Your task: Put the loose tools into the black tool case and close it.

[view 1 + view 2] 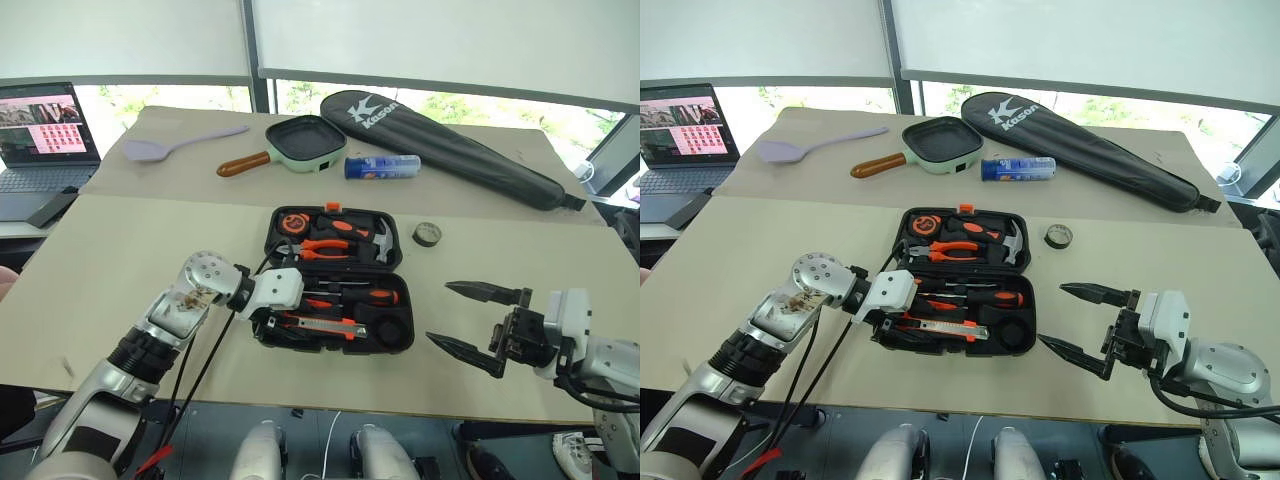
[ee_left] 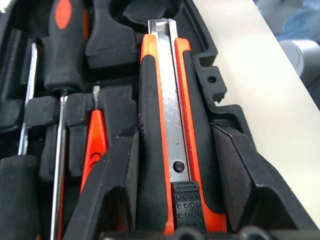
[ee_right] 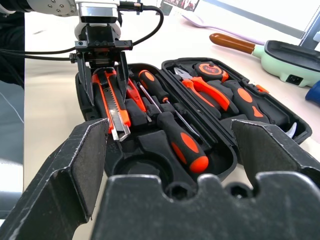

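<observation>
The black tool case (image 1: 335, 280) lies open on the tan table (image 1: 120, 270), its lid laid back away from the robot, holding a tape measure (image 1: 293, 223), pliers (image 1: 325, 246) and a hammer (image 1: 380, 240); in the near half, the two orange-and-black screwdrivers (image 3: 180, 137) lie in their recesses, with a small orange screwdriver (image 2: 95, 145) between them and the knife; the utility knife (image 2: 167, 125) lies in the slot along the case's near edge, and the left gripper (image 1: 270, 315) straddles its slider end, one finger (image 2: 117, 190) on each side of the handle, just beside it or touching, though whether they press on it or stand free cannot be told; the round recess (image 1: 390, 328) at the right end of the near half holds nothing; the small black tape roll (image 1: 427, 234) sits on the table just beyond the case's far right corner, apart from it; the right gripper (image 1: 470, 322) hovers to the right of the case, its two black fingers spread wide and holding nothing, pointing toward the case's right end; farther back lie a lilac spatula (image 1: 170, 147), a green pan (image 1: 305, 143), a blue can (image 1: 382, 166) and a long black bag (image 1: 450, 145); a laptop (image 1: 40, 135) stands at the far left.
</observation>
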Tool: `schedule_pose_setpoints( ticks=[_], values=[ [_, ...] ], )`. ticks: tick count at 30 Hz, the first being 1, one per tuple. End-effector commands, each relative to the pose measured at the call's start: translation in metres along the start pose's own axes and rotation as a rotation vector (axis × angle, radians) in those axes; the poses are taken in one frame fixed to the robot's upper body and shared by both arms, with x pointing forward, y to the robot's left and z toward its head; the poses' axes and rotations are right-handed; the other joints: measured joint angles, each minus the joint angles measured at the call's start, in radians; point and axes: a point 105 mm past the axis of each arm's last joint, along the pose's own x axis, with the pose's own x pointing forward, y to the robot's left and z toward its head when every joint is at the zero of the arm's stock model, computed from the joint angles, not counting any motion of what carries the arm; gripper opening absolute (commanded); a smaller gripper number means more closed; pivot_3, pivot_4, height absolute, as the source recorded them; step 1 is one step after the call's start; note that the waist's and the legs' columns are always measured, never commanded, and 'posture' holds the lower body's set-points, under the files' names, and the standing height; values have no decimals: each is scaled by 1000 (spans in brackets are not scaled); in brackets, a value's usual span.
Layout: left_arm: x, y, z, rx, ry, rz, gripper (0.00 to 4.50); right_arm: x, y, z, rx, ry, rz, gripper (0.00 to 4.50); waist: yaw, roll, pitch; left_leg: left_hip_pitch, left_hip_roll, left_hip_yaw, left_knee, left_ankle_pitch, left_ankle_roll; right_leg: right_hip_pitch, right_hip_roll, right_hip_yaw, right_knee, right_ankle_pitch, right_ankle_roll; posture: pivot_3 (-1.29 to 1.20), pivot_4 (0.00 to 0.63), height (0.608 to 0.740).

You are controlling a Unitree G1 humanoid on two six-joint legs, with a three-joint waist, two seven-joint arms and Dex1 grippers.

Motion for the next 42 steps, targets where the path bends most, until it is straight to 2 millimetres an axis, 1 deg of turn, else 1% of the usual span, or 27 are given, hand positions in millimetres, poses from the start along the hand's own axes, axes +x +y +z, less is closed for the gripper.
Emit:
schedule_pose_setpoints(
  ticks=[1, 4, 5, 6, 8, 10, 13, 14, 16, 18, 21, 23, 24, 26, 29, 30, 31, 33, 34, 38, 42],
  values=[
    [5, -7, 0, -31, 5, -15, 1730, 3, 1, 10, -22, -31, 4, 4500, 1, 0, 0, 0, 0, 0, 0, 0, 0, 0, 0, 0, 0, 0, 0, 0, 150, 740],
    [5, -9, -5, -57, 34, -15, 1730, 5, 1, 10, -21, -36, 5, 4500, 2, 0, 0, 0, 0, 0, 1, 0, 0, 0, 0, 0, 0, 0, 0, 0, 150, 740],
    [6, -9, 1, -52, -12, -15, 1730, 6, 0, 11, -21, -38, 6, 4500, 2, 0, 0, 0, 0, 0, 1, 0, 0, 0, 0, 0, 0, 0, 0, 0, 150, 740],
    [6, -4, 6, -67, -49, 20, 1730, 7, -1, 11, -20, -40, 6, 4500, 2, 0, 0, 0, 0, 0, 1, 0, 0, 0, 0, 0, 0, 0, 0, 0, 150, 740],
    [4, 0, 6, -85, -44, 47, 2721, 8, -1, 11, -21, -42, 8, 4500, 3, 0, 0, 0, 0, 0, 1, 0, 0, 0, 0, 0, 0, 0, 0, 0, 150, 740],
    [2, 1, 8, -65, -62, 50, 3186, 9, -1, 11, -20, -44, 8, 4500, 6, 0, 0, 0, 0, -1, 2, 0, 0, 1, 0, -1, 1, 0, 0, 0, 150, 740],
    [-7, 11, 27, -23, -199, 119, 4293, 10, -1, 12, -15, -45, 7, 4500, 5, 0, 0, -1, 0, -1, 5, 0, 1, 1, 0, -2, 1, 0, 0, 0, 150, 740],
    [-10, 15, 33, 11, -247, 150, 4451, 9, -1, 11, -13, -45, 7, 4500, 4, 0, 0, -1, 0, -1, 5, -1, 1, 1, 0, -2, 1, 0, 0, 0, 150, 740],
    [-17, 14, 41, -6, -352, 162, 4451, 9, 0, 11, -9, -45, 3, 4500, 3, 0, 0, -1, 0, -2, 5, -1, 1, 1, 0, -2, 1, 0, 0, 0, 150, 740],
    [-22, 14, 44, -43, -408, 170, 4451, 8, 0, 11, -5, -45, -4, 4500, 1, 0, 0, -1, 1, -2, 5, -1, 1, 1, 0, -2, 1, 0, 0, 0, 150, 740],
    [-25, 14, 38, -73, -433, 201, 4451, 6, 0, 11, 3, -42, -24, 4500, -2, 0, 0, -1, 1, -2, 5, -1, 1, 1, 0, -1, 2, 0, 0, 0, 150, 740],
    [-19, 7, 23, -89, -391, 185, 3936, 4, 0, 9, 9, -40, -38, 4500, -2, 0, 0, -1, 1, -3, 5, -1, 1, 1, 0, -2, 2, 0, 0, 0, 150, 740],
    [-15, 3, 16, -87, -371, 169, 3783, 4, 1, 8, 11, -40, -42, 4500, -1, 0, 0, -1, 1, -3, 6, -1, 1, 1, 0, -2, 2, 0, 0, 0, 150, 740],
    [-9, 1, 9, -55, -345, 174, 3048, 4, 2, 6, 12, -41, -48, 4500, -1, 0, 0, -1, 1, -2, 6, -1, 1, 1, 0, -2, 2, 0, 0, 0, 150, 740],
    [-4, 1, 4, -37, -340, 187, 1935, 4, 2, 5, 15, -42, -58, 4500, 3, 0, 0, -1, 1, -2, 6, -1, 1, 1, 0, -2, 2, 0, 0, 0, 150, 740],
    [0, -3, 0, -32, -322, 170, 1690, 4, 3, 4, 17, -40, -61, 4500, 3, 0, 0, -1, 0, -2, 6, -1, 1, 2, 0, -1, 2, 0, 1, 0, 150, 740],
    [3, -5, -5, -22, -299, 158, 1234, 3, 3, 3, 19, -39, -63, 4500, 3, 0, 0, -1, 0, -2, 6, -1, 1, 2, 0, -2, 2, 0, 1, 0, 150, 740],
    [8, -5, -13, -27, -258, 164, 595, 3, 4, 2, 21, -37, -64, 4500, 3, 0, 0, -1, 0, -2, 6, -1, 1, 2, 0, -1, 2, 0, 1, 0, 150, 740],
    [10, -5, -14, -40, -257, 161, 82, 3, 3, 2, 22, -38, -65, 4500, 3, 0, 0, -1, 0, -2, 6, -1, 1, 2, 0, -1, 2, 0, 1, 0, 150, 740],
    [21, -4, -21, -74, -201, 137, 82, 4, 4, 3, 25, -43, -63, 4500, 6, 2, -1, 1, 0, -2, 7, -1, 1, 4, 0, -2, 2, 1, 1, 0, 150, 740],
    [28, -4, -26, -114, -160, 126, 82, 5, 4, 3, 28, -45, -62, 4500, 6, 2, -1, 10, 0, -2, 6, -1, 1, 14, -1, -2, 0, 0, 1, 0, 150, 740]
  ],
)
